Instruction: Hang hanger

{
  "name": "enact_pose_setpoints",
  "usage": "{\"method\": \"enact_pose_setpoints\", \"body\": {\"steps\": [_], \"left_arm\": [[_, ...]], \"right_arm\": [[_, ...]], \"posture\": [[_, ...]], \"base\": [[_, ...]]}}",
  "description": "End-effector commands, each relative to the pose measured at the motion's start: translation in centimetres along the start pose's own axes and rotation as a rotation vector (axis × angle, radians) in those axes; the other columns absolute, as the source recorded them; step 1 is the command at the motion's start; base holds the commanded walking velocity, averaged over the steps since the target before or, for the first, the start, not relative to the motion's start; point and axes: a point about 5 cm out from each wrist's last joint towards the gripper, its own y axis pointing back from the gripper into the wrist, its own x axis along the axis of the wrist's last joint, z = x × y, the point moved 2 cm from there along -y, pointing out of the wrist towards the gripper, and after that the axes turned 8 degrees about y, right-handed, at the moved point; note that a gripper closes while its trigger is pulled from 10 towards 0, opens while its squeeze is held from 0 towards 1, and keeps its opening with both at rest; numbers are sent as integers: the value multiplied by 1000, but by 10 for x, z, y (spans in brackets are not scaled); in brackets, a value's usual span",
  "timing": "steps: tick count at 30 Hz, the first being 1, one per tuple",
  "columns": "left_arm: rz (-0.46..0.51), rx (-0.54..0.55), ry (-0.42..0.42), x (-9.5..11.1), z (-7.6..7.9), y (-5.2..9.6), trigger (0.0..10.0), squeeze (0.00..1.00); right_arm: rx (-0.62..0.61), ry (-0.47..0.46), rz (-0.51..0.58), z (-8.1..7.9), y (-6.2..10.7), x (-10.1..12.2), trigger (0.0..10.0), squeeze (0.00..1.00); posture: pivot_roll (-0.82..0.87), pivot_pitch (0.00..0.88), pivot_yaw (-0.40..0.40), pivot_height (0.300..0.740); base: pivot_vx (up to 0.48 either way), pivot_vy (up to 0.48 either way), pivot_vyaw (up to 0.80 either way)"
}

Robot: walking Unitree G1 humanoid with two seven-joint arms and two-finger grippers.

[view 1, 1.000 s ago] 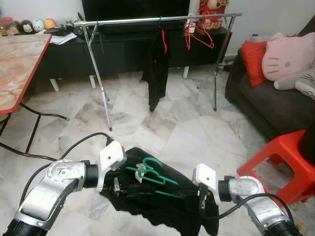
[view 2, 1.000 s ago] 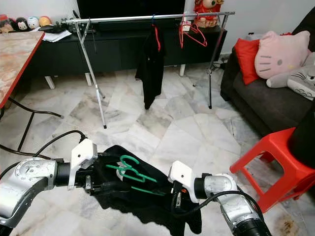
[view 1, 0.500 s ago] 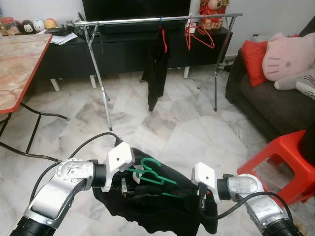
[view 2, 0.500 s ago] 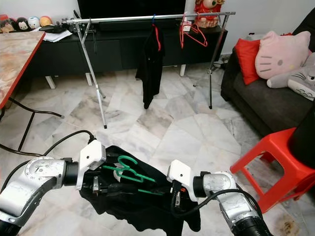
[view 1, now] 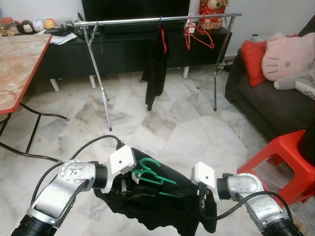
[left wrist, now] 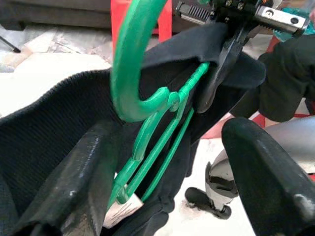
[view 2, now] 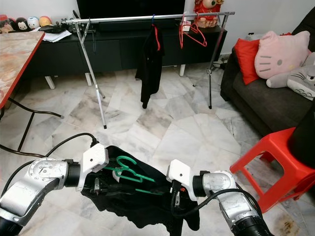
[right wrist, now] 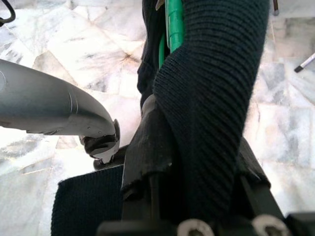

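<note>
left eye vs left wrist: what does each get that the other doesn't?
Left eye alone: the clothes rack with a hung black garment and red hangers. Left wrist alone: the hook's curve close up, a white tag. Both: green hanger in the black top, right gripper.

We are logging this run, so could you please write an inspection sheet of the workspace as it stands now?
Surface: marble floor, bare between robot and rack.
Job's things: green hanger lying in a black garment held between both grippers; clothes rack ahead, carrying a hung black garment and red hangers.
Clutter: toys and papers on the TV cabinet.
Grippers: left gripper at the garment's left edge; right gripper shut on the garment's right edge.
Cables: black cable looping from the left arm.
Surroundings: table, sofa with cushions, red stool.
</note>
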Motion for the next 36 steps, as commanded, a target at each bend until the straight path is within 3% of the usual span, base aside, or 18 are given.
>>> {"method": "enact_pose_setpoints", "body": {"steps": [1, 3, 4, 6, 7, 36], "left_arm": [[-7, -7, -22, 2, 0, -3, 3451, 0], [-6, -6, -23, 2, -1, -4, 3255, 0], [-5, -3, -23, 3, -1, -4, 2392, 0], [-2, 0, -23, 3, -2, -4, 2392, 0], [0, 6, -24, 3, -3, -4, 0, 0], [-4, -7, -30, 2, -4, -5, 0, 0]], "right_arm": [[-4, 56, 41, 8, 1, 16, 0, 0], [-4, 57, 41, 8, 2, 16, 0, 0], [-2, 58, 41, 8, 2, 17, 0, 0], [0, 59, 42, 8, 2, 17, 0, 0], [2, 59, 43, 7, 1, 17, 0, 0], [20, 51, 46, 5, -1, 17, 0, 0]], "posture": [[0, 0, -40, 740], [-1, 0, -40, 740], [-1, 0, -39, 740], [-1, 0, -39, 740], [-1, 0, -38, 740], [-2, 1, -38, 740]], "base": [[0, 0, 0], [0, 0, 0], [0, 0, 0], [0, 0, 0], [0, 0, 0], [0, 0, 0]]}}
